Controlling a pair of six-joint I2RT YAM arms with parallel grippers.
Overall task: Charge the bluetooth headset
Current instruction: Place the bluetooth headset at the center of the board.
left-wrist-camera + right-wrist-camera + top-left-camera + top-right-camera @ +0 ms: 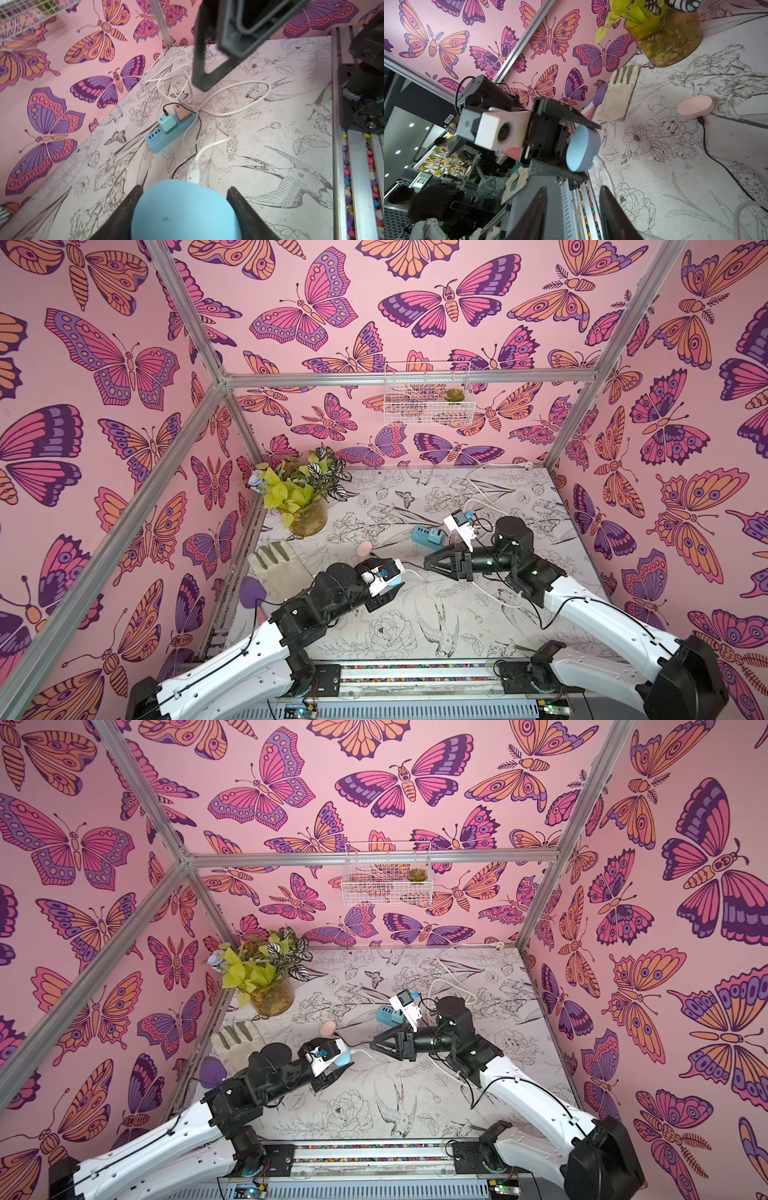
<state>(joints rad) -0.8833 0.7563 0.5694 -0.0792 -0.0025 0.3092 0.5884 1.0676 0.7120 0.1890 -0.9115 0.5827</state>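
**Item 1. Left claw** (185,188): closed on the blue headset case (182,209), one finger pressed to each side of its round rim. The case is gripped at the fingertips, its flat face turned to the wrist camera. In the right wrist view the same hold shows side-on, case (583,148) between the two black fingers.

**Item 2. White cable** (207,145): its plug meets the rim of the blue headset case on the side facing out from the left claw. The cord then loops loosely over the surface (415,635) toward the power strip.

**Item 3. Right claw** (573,188): jaws apart, nothing between them. It points at the left claw, tips (426,562) near the plug end of the white cable but not touching it.

**Item 4. Power strip** (170,131): blue, lying flat, ahead of the left claw and just beside the right claw's wrist. It carries a teal adapter (167,122).

**Item 5. Pink case** (694,107): on the surface near the left claw's tips, on their far side. A black cable (708,149) is plugged into it.

**Item 6. Plant jar** (307,518) and cloth mitt (278,572): well apart from both claws, out past the left arm toward the side wall.
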